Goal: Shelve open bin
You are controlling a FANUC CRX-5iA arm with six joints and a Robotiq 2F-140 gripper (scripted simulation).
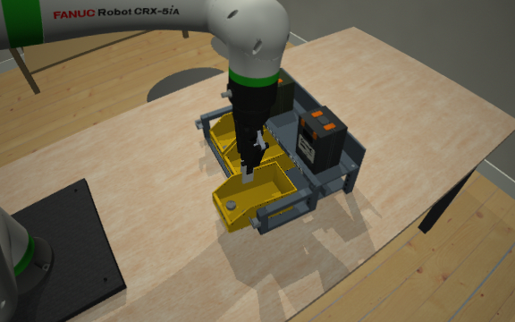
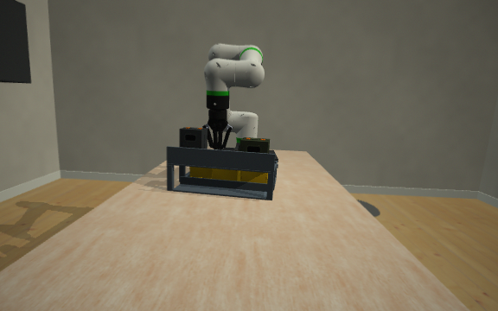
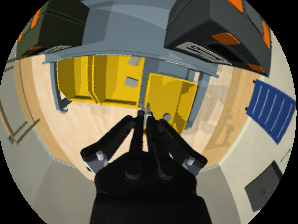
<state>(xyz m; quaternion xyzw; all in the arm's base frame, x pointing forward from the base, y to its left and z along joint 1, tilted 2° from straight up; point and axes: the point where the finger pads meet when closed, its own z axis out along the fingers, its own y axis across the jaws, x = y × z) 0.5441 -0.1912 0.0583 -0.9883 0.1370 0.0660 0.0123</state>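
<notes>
My gripper (image 1: 247, 176) points straight down and is shut on the side wall of the yellow open bin (image 1: 253, 196). The bin is at the near end of the row on the dark grey shelf (image 1: 293, 152). Its open front sticks out past the front rail, and its rear end is toward the board. A small grey part (image 1: 230, 206) lies inside near the front. Two other yellow bins (image 1: 223, 134) stand beside it, partly hidden by the arm. In the wrist view my fingers (image 3: 145, 121) pinch a thin yellow wall edge. The back view shows my gripper (image 2: 218, 144) above the shelf (image 2: 222, 173).
A black box with orange buttons (image 1: 321, 139) and a dark green box (image 1: 285, 95) stand on the shelf's upper board, close to my wrist. The robot's black base plate (image 1: 63, 237) lies at the table's near left. The table edge runs near right.
</notes>
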